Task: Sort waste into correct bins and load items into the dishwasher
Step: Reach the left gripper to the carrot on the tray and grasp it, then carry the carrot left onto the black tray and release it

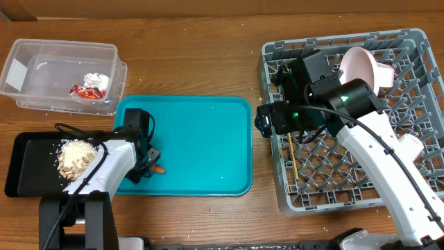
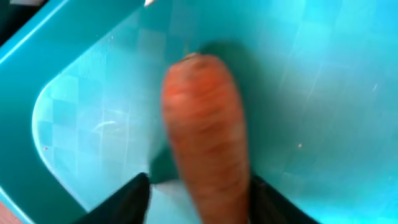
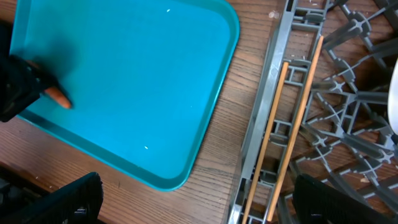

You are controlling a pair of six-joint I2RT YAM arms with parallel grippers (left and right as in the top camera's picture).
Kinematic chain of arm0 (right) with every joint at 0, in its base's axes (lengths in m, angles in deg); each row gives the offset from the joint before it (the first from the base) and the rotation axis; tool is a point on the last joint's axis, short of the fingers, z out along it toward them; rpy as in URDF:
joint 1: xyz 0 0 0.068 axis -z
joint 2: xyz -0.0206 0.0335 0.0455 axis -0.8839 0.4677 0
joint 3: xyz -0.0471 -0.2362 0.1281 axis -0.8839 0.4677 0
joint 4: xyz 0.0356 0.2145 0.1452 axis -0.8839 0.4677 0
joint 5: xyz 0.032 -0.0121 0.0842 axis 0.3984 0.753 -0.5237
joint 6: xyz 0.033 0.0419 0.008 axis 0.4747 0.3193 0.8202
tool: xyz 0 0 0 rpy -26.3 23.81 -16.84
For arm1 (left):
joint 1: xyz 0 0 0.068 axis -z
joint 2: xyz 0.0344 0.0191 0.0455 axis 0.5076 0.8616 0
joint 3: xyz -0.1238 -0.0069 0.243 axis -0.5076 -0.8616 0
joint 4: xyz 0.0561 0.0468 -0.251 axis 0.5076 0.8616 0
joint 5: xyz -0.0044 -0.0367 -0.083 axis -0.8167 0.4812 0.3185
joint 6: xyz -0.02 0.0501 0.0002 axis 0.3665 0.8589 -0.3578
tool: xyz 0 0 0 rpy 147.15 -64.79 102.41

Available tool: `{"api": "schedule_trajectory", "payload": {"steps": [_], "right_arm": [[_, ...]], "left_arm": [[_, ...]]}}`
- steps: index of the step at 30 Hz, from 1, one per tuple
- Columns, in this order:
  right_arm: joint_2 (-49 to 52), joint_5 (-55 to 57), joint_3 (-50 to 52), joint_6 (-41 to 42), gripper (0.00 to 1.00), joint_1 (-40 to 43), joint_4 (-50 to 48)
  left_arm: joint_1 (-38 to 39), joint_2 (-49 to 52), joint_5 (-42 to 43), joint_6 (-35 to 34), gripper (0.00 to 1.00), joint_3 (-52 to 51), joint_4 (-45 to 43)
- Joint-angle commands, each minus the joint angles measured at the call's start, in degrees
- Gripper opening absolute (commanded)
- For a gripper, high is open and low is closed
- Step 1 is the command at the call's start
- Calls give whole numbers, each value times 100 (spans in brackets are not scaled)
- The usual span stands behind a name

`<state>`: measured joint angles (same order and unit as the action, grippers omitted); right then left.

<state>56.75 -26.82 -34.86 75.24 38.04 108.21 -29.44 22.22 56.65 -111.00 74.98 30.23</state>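
Observation:
A small orange carrot (image 2: 205,137) stands between my left gripper's (image 2: 202,199) black fingers, over the near left corner of the teal tray (image 1: 208,139). The gripper is closing on it. Overhead, the carrot (image 1: 159,169) pokes out of the left gripper (image 1: 148,164). My right gripper (image 3: 199,199) is open and empty over the left edge of the grey dish rack (image 1: 277,48). Two wooden chopsticks (image 3: 292,124) lie along the rack's left edge. A pink bowl (image 1: 359,64) and a cup (image 1: 386,71) stand in the rack.
The clear tub (image 1: 41,55) at the back left holds the red wrapper (image 1: 86,91) and the white tissue (image 1: 98,79). The black tray (image 1: 28,149) at the front left holds beige food scraps (image 1: 75,155).

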Motion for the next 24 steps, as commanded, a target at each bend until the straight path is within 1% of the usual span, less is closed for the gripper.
{"api": "schedule_trajectory", "payload": {"steps": [1,2,7,10,15,17,21,24], "right_arm": [[-15,20,-50,-42,100,4,-11],[-15,17,-50,-42,100,4,-11],[-15,20,-50,-42,100,4,-4],[-15,20,-50,-44,100,4,13],[-15,22,-50,-42,100,4,79],[-15,22,-50,-44,100,4,79],[-15,22,-50,-42,100,4,83],[-15,24,-50,-42,100,4,98]], "left_arm": [[4,177,-278,-2,35,-68,24],[4,177,-278,4,30,-68,26],[4,175,-297,155,17,-66,2],[4,175,-420,275,13,-15,7],[4,107,-450,603,9,341,260],[2,24,-479,667,9,581,433],[-24,-210,-914,699,9,1191,894],[-205,-398,-1222,710,10,1587,1154]]}}
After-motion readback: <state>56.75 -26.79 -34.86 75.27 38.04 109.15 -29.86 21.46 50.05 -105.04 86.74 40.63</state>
